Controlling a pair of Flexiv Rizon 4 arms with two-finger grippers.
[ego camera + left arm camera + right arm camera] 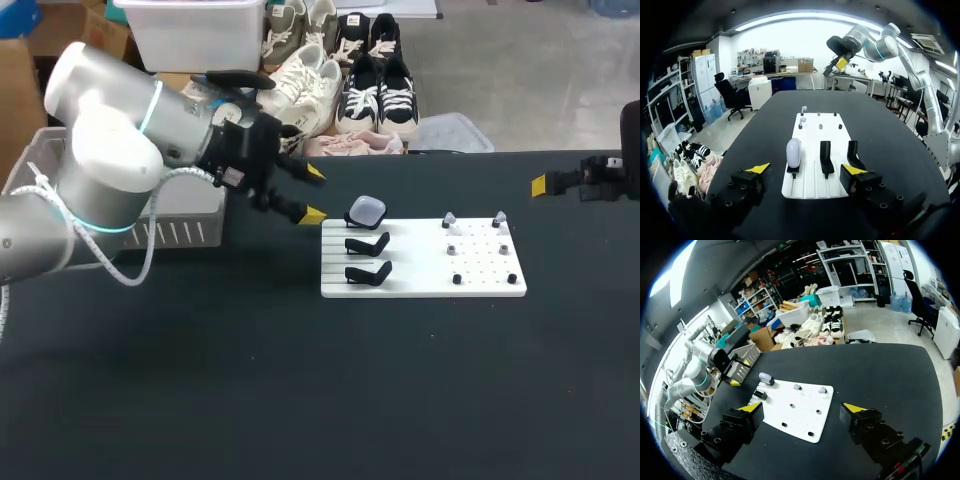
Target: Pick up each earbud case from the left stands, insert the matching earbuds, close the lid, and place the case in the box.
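A pale, rounded earbud case [366, 210] sits on the rearmost of three black stands at the left end of the white board [420, 285]. The other two stands [368, 244] hold nothing. Small earbuds [449, 218] rest on pegs at the board's right end. My left gripper [314, 195] hangs open just left of the case, not touching it. In the left wrist view the case [793, 152] stands ahead of the open left gripper [806, 170], nearer its left finger. My right gripper [803, 407] is open and holds nothing, well back from the board [800, 412].
A white slotted box [190, 225] stands at the table's left rear, partly hidden by my left arm. My right arm [600, 175] is at the table's far right edge. Bare black tabletop lies in front of the board.
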